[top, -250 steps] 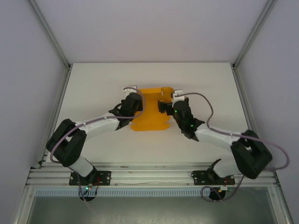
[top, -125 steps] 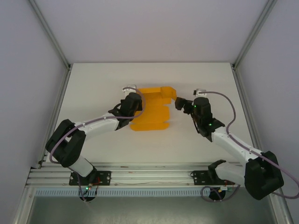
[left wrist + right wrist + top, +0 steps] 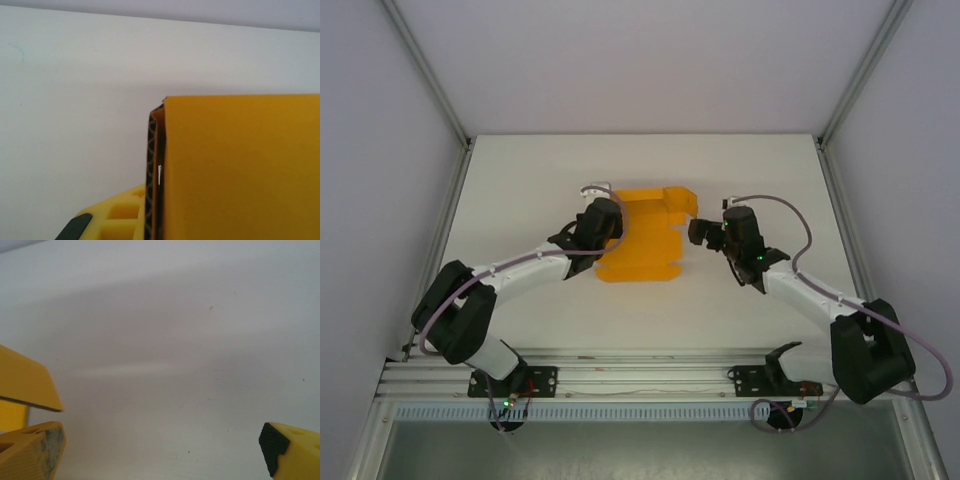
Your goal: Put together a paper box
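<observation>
At the middle of the table [image 3: 530, 180] lies the paper box [image 3: 645, 245], partly folded. The left pincer [image 3: 608, 224] is clamped on its 9 o'clock edge. The right pincer [image 3: 697, 232] sits just beside its 3 o'clock edge, fingers spread wide.

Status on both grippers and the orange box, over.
Left gripper shut on paper box, left edge. Right gripper open at its right side. No obstruction seen.

Orange paper box [image 3: 645, 245] lies on white table [image 3: 520, 180].

right gripper [image 3: 697, 233]: pulled off paper box [image 3: 640, 242] | now just beside its right edge (no longer touching)
</observation>
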